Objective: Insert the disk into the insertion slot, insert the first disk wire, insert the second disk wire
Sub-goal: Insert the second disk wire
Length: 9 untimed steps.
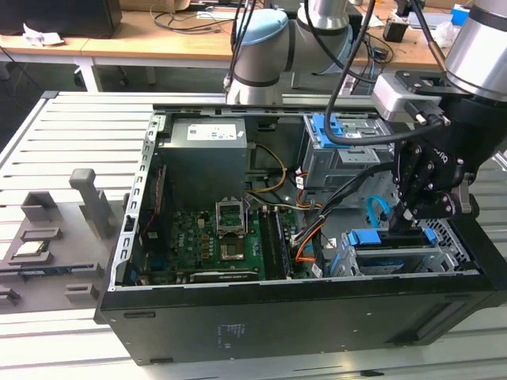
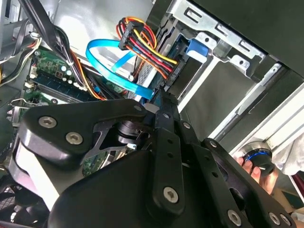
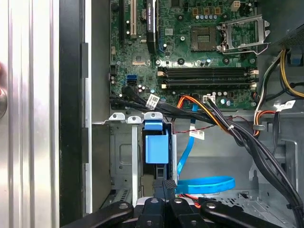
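The gripper (image 1: 412, 215) hangs over the open PC case (image 1: 238, 324) on the slatted bench (image 1: 71, 127), near the case's corner at the exterior view's lower right. Its jaws look drawn together, tips down at the rear end of the disk (image 1: 379, 239); whether they pinch anything can't be told.

The disk, in its blue caddy, sits seated in the insertion slot (image 1: 444, 257), the perforated grey cage; in the first wrist view the caddy's blue tab (image 3: 156, 147) shows between the cage walls.

The first disk wire (image 2: 147, 47), red/orange/black/yellow bundle w/ a black plug, hangs just above the gripper's tips in the second wrist view, running to the disk's back edge.

The second disk wire (image 3: 206, 184), flat light-blue, loops just beside the tips; in the exterior view it arcs up beside the gripper (image 1: 374, 210).

Motherboard (image 1: 214, 237) lies mid-case, well apart.
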Available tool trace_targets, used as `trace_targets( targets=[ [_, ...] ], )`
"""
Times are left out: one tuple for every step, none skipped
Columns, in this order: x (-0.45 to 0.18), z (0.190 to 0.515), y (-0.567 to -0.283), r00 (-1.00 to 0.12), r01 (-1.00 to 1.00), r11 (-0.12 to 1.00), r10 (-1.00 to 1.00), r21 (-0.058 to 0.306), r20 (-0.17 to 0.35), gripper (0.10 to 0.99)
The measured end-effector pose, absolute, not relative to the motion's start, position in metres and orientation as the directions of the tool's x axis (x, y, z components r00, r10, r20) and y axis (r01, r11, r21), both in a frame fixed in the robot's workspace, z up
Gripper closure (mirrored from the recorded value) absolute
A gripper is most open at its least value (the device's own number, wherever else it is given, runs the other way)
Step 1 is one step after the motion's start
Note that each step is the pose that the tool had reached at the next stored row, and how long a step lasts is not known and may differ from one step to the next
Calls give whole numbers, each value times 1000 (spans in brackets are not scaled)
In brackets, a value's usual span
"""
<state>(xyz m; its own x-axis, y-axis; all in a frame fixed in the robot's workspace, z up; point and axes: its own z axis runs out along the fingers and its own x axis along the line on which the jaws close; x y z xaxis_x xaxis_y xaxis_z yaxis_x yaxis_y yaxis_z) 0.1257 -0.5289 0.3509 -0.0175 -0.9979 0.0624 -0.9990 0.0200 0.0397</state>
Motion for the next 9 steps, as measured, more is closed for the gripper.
trace_targets(
  targets=[
    [129,350,-529,-17,-999,20,-998,40,62,980],
    [130,349,-529,-17,-999,20,-998,40,62,980],
    [130,349,-529,-18,-999,20,-998,40,62,980],
    [130,348,-529,-18,-999,20,-998,40,62,980],
    [130,348,-529,-17,-999,20,-998,40,63,980],
    [130,347,-529,-17,-999,20,-998,40,63,980],
    [130,346,-529,-17,-999,20,-998,40,63,980],
    [130,345,-529,-17,-999,20,-998,40,62,980],
    [130,344,-529,-17,-999,20,-998,40,62,980]
  ],
)
